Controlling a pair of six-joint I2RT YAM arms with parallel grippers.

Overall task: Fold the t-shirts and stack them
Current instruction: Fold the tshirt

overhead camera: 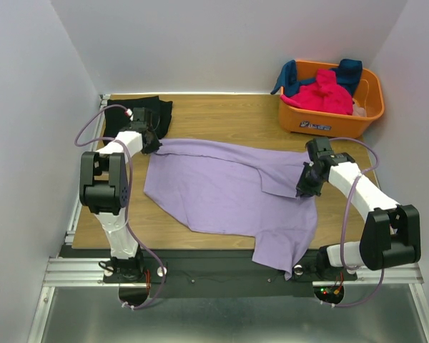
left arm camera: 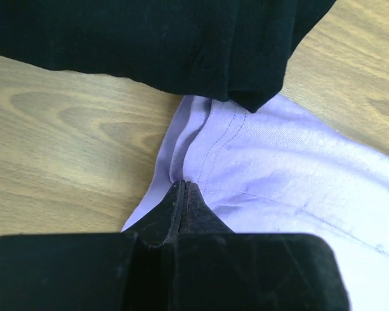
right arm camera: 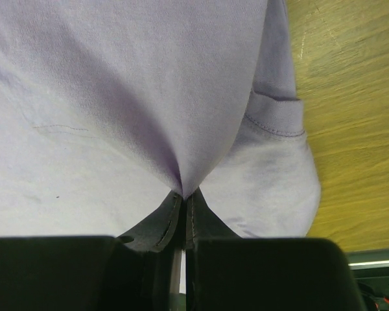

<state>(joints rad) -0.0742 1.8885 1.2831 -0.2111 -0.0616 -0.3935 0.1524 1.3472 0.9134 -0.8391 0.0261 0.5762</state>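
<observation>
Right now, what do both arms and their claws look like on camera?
Left arm and right arm: white link shells, black joint housings, a pale purple cable looping alongside each. Left claw and right claw: matte black, two wedge fingers tapering to a narrow tip. No readable markings.

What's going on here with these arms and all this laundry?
A purple shirt lies spread on the table. The robot's left hand is shut on its edge beside a black shirt; the right hand pinches its right side. A pink shirt and a blue shirt sit in the orange basket.
</observation>
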